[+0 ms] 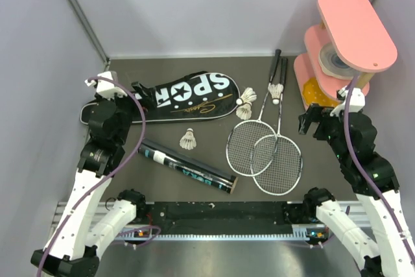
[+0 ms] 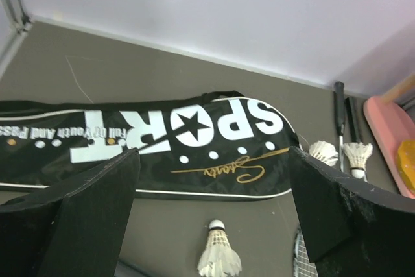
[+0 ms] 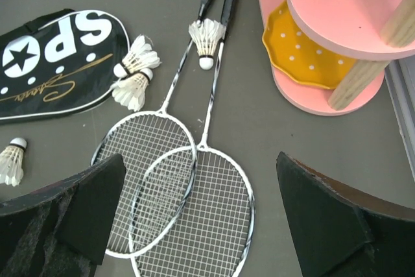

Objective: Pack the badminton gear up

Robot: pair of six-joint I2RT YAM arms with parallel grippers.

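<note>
The black "SPORT" bag [image 1: 188, 97] lies flat at the back left and also shows in the left wrist view [image 2: 168, 141]. The long black shuttle tube [image 1: 188, 168] lies slanted in front of it. One white shuttlecock [image 1: 189, 139] lies between bag and tube. Two shuttlecocks [image 1: 246, 103] lie at the bag's right end, and another [image 1: 277, 92] rests on the racket shafts. Two silver rackets [image 1: 266, 150] lie side by side with heads overlapping [image 3: 188, 205]. My left gripper [image 1: 111, 92] [image 2: 214, 176] hangs open and empty over the bag's near edge. My right gripper [image 1: 318, 121] [image 3: 200, 183] is open and empty above the racket heads.
A pink tiered stand [image 1: 350, 30] stands at the back right, holding a yellow dotted plate [image 3: 298, 50] on its lowest tier and a tape roll [image 1: 337, 60] above. Grey walls close the back and sides. The rackets' black handles [image 1: 279, 66] reach the back wall.
</note>
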